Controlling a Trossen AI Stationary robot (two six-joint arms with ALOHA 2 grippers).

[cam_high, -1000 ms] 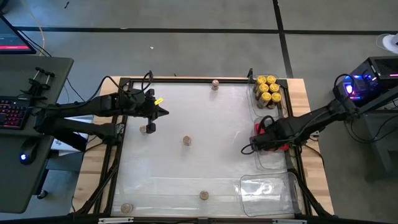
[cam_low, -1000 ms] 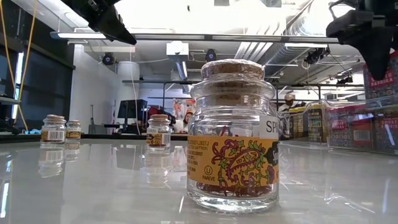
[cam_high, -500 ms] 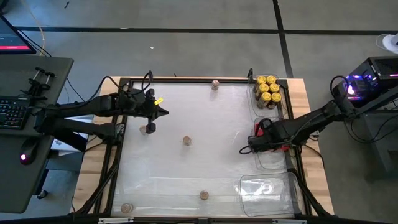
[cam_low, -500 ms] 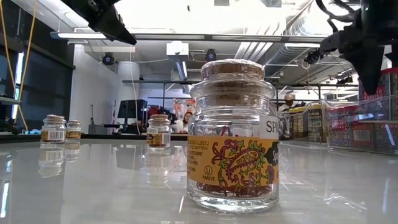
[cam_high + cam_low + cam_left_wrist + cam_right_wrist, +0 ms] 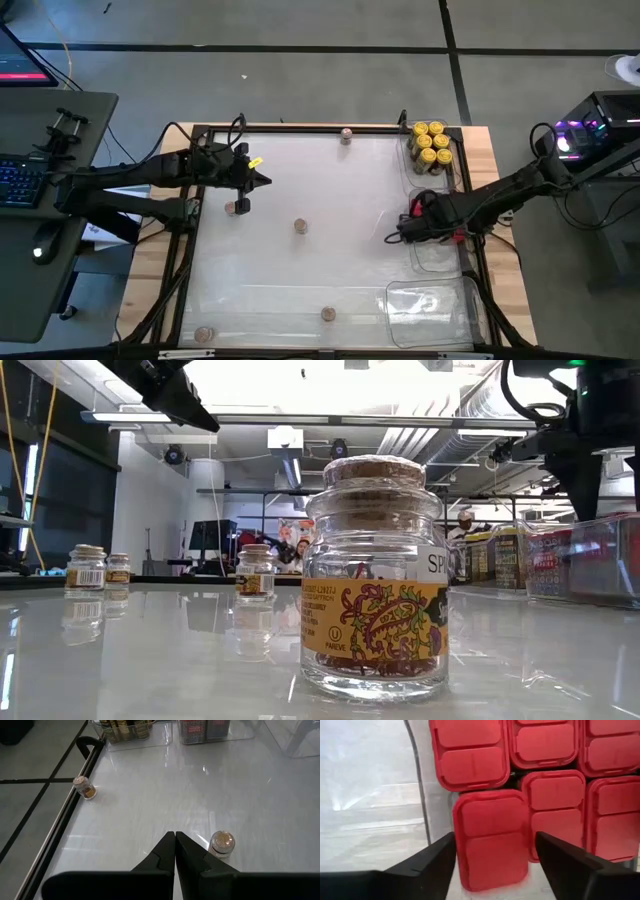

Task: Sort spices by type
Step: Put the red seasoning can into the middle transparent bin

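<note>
My right gripper (image 5: 492, 855) is open and points down over the tray of red tins (image 5: 442, 215) at the table's right edge. Its fingers stand on either side of one red tin (image 5: 491, 840), which lies flat beside the other red tins (image 5: 545, 745). My left gripper (image 5: 175, 840) is shut and empty. It hangs above the table's left part, beside a cork-topped jar (image 5: 221, 842). More cork-topped jars stand on the table (image 5: 300, 226), (image 5: 345, 135), (image 5: 328, 314). Yellow-lidded jars (image 5: 432, 145) fill the far right tray.
A clear tray (image 5: 430, 305) with no spices in it lies at the near right corner. One cork-topped jar (image 5: 204, 334) stands at the near left corner. In the low view a cork-topped jar (image 5: 375, 580) stands close to the camera. A dark frame (image 5: 190, 200) borders the table.
My right gripper has sunk a little over the tray of red tins, shifted slightly toward the table's left, and rolled about its own axis. The red tin that showed below it in the low view is no longer up there.
</note>
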